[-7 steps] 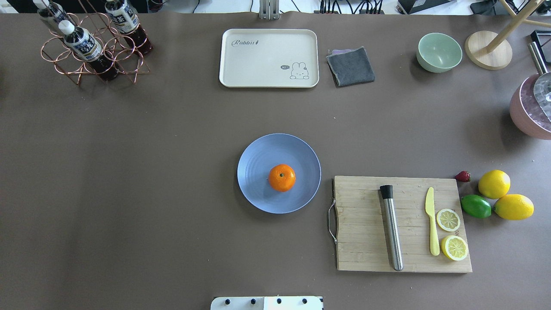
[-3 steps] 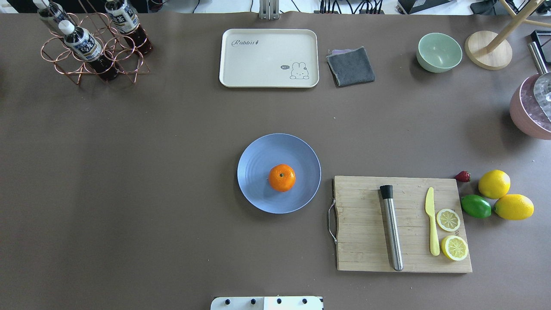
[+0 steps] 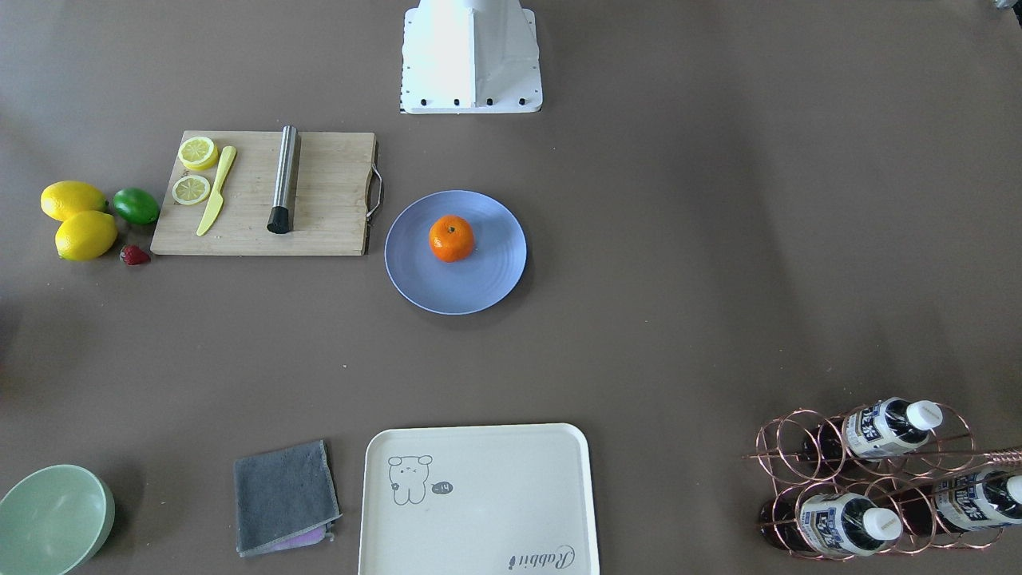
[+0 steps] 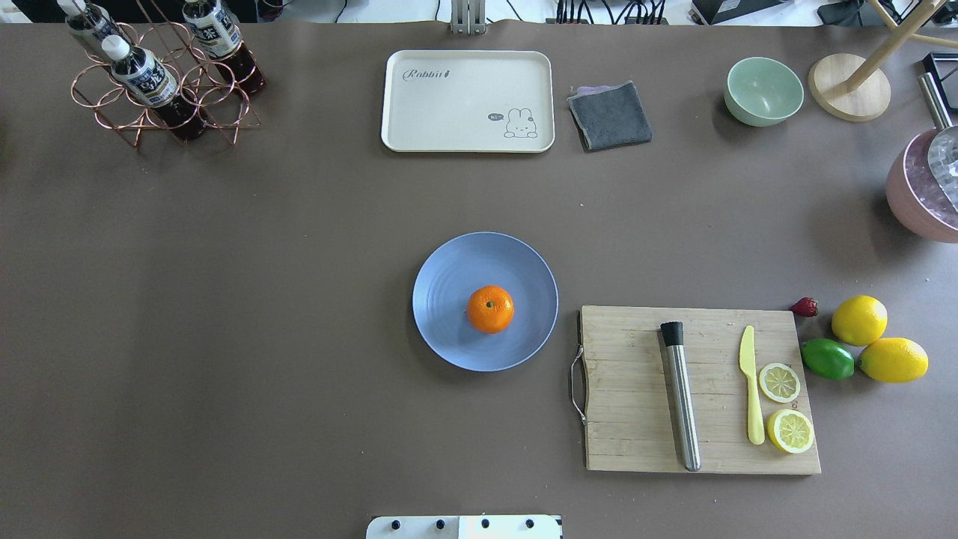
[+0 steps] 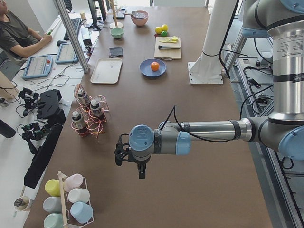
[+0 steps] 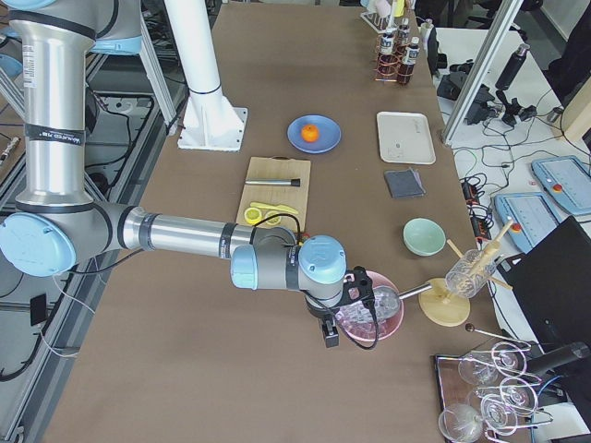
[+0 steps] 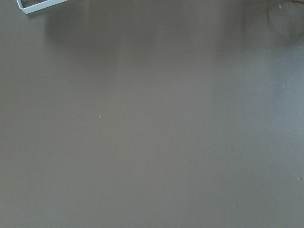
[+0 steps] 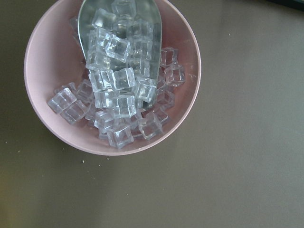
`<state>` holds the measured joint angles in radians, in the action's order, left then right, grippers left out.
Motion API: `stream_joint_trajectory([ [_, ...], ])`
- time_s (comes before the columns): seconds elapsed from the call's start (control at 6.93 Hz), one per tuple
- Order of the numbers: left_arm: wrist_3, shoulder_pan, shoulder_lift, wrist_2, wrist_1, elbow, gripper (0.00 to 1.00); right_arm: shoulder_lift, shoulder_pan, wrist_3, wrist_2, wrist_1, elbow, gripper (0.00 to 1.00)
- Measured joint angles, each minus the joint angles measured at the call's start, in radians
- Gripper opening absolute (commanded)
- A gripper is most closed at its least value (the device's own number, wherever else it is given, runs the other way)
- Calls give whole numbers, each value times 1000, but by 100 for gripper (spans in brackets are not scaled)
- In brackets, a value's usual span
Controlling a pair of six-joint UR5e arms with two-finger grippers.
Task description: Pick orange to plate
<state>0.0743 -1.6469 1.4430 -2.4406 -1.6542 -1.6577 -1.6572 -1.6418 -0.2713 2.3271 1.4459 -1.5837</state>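
Note:
The orange (image 4: 490, 308) sits on the periwinkle-blue plate (image 4: 453, 273) at mid-table, slightly toward the robot's side of the plate's centre; from the front, the orange (image 3: 451, 238) rests on the plate (image 3: 479, 283) alone. No gripper is near it. My left gripper (image 5: 140, 172) hangs over bare table far off at the table's left end. My right gripper (image 6: 329, 336) hovers at the right end, beside a pink bowl of ice. Both show only in the side views, so I cannot tell whether they are open or shut.
A wooden cutting board (image 4: 636, 404) with a metal muddler, yellow knife and lemon slices lies right of the plate. Lemons (image 4: 859, 320), a lime and a strawberry sit beyond it. Cream tray (image 4: 468, 101), grey cloth, green bowl (image 4: 763, 90), bottle rack (image 4: 161, 75) and pink ice bowl (image 8: 42, 57) line the edges.

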Motion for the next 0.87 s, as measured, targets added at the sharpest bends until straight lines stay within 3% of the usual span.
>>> stream_joint_trajectory([
  [0.87,1,6,45,31,-45,0,97,-18,3,-2,14,-8,1,100],
])
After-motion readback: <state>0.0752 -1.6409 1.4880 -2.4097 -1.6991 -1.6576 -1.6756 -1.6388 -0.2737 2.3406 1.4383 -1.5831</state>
